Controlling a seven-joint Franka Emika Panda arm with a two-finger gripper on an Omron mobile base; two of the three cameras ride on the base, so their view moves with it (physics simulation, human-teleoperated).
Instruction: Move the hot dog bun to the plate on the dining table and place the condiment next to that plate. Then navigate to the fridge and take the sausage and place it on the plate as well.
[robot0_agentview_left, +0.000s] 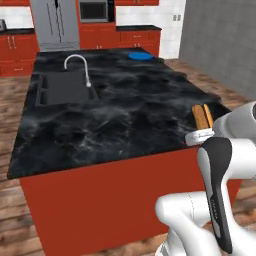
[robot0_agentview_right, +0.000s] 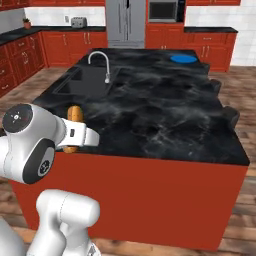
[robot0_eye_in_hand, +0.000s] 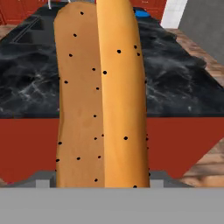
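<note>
The gripper (robot0_eye_in_hand: 103, 183) grasps the bun (robot0_eye_in_hand: 100, 92), its jaws closed on the two sides of it; in the hand view the bun stands lengthwise up the middle, speckled with dark seeds, the split between a darker left half and a brighter orange right half. In the left base view the bun (robot0_agentview_left: 202, 116) shows just past the white wrist, over the near right corner of the table (robot0_agentview_left: 125, 105); in the right base view the bun (robot0_agentview_right: 75, 114) peeks out above the wrist at the table's (robot0_agentview_right: 165, 115) near left edge. Whether it touches the marble top I cannot tell. The plate (robot0_agentview_left: 139, 56) lies at the far end of the table, well apart from the bun; the plate (robot0_agentview_right: 183, 58) sits near the far right corner. A sink (robot0_agentview_left: 67, 87) with a curved tap (robot0_agentview_left: 77, 62) is set in the top's left part. The fridge (robot0_agentview_left: 55, 22) stands against the back wall
</note>
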